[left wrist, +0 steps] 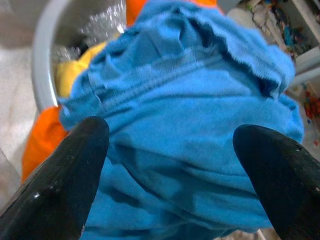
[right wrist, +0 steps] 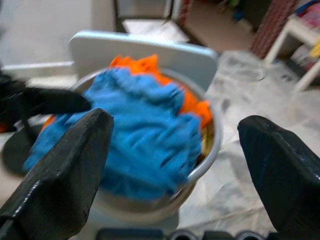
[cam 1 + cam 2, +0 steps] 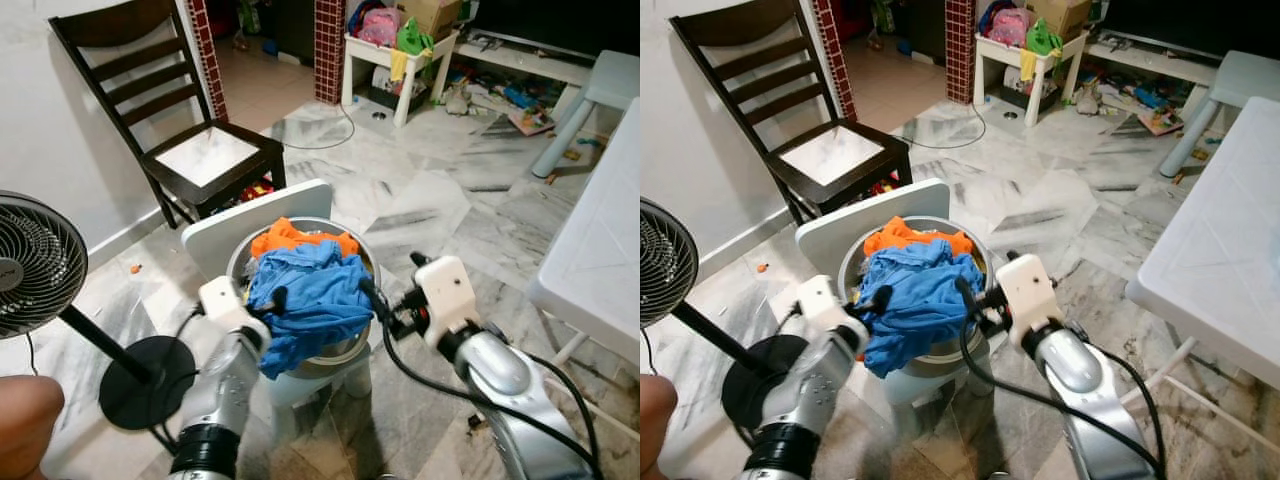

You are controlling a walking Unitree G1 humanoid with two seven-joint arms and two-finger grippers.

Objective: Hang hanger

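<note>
A blue garment [image 3: 310,295] is heaped over an orange one [image 3: 290,238] in a round metal basin [image 3: 338,358]. The basin stands on a small pale stool [image 3: 325,390] with a white back panel [image 3: 245,228]. My left gripper [image 3: 274,296] is open at the basin's left side, its fingers [image 1: 60,185] spread just over the blue cloth [image 1: 190,135]. A bit of yellow cloth [image 1: 75,75] lies underneath. My right gripper [image 3: 370,290] is open at the basin's right rim and faces the blue pile [image 2: 140,135], holding nothing. I see no hanger.
A dark wooden chair [image 3: 200,150] stands behind the basin by the wall. A floor fan [image 3: 30,265] with a round base [image 3: 145,380] is on the left. A white table [image 3: 600,250] is on the right. A cluttered shelf [image 3: 400,60] stands far back. A person's knee [image 3: 25,420] shows at bottom left.
</note>
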